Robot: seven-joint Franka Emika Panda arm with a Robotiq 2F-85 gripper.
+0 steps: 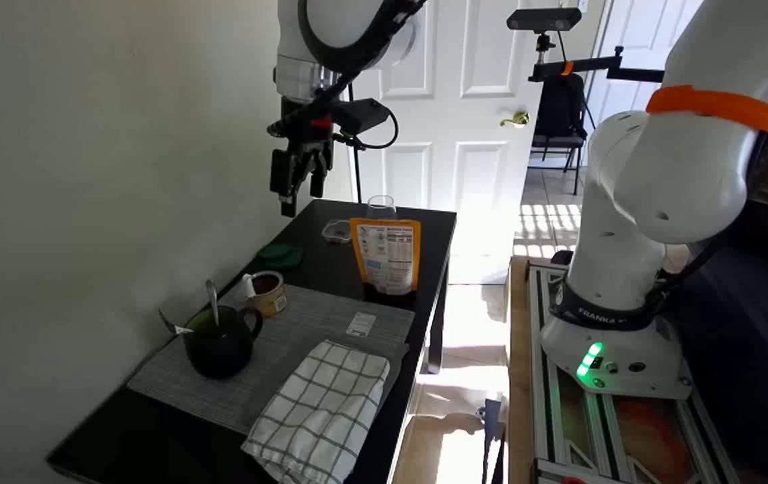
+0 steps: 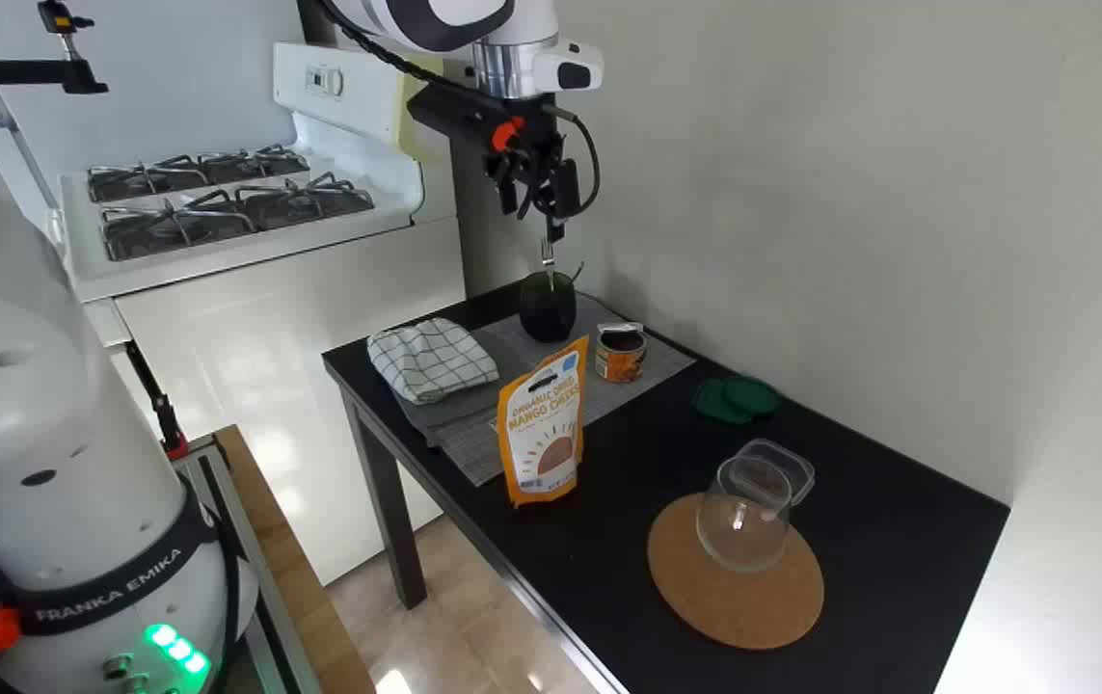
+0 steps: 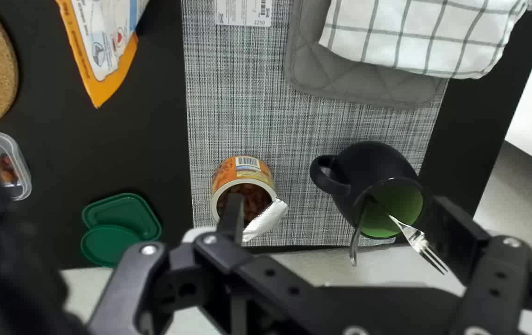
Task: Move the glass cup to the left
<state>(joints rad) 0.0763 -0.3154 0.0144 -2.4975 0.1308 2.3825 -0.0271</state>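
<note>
Arm (image 2: 49, 405): white, left side of the frame in an exterior view.
Bench (image 2: 898, 549): black, from centre to lower right of the frame.
Cup (image 2: 741, 530): clear glass, lower right of the frame, resting on the cork mat (image 2: 753, 617).
Container (image 2: 798, 472): clear plastic, just beyond the cup.
Packet (image 2: 541, 424): orange, upright, centre of the frame, apart from the cup; in an exterior view it hides the lower part of the cup (image 1: 381, 204).
Lids (image 2: 749, 397): two, green, overlapping, right of centre.
Can (image 2: 620, 360): opened, top peeled back, just right of centre, on the grey placemat (image 3: 238, 93).
Towel (image 2: 432, 361): checked, folded, left of centre, lying on a quilted pad (image 3: 331, 74).
Mug (image 2: 548, 310): dark outside, green inside, upper middle; a fork (image 3: 417, 240) and a second utensil (image 3: 357, 239) lean in it.
Tool (image 3: 342, 211): spread, fingers well apart in the wrist view; in an exterior view, upper middle of the frame, above the mug.
Stove (image 2: 223, 268): white, upper left of the frame, beyond the bench.
</note>
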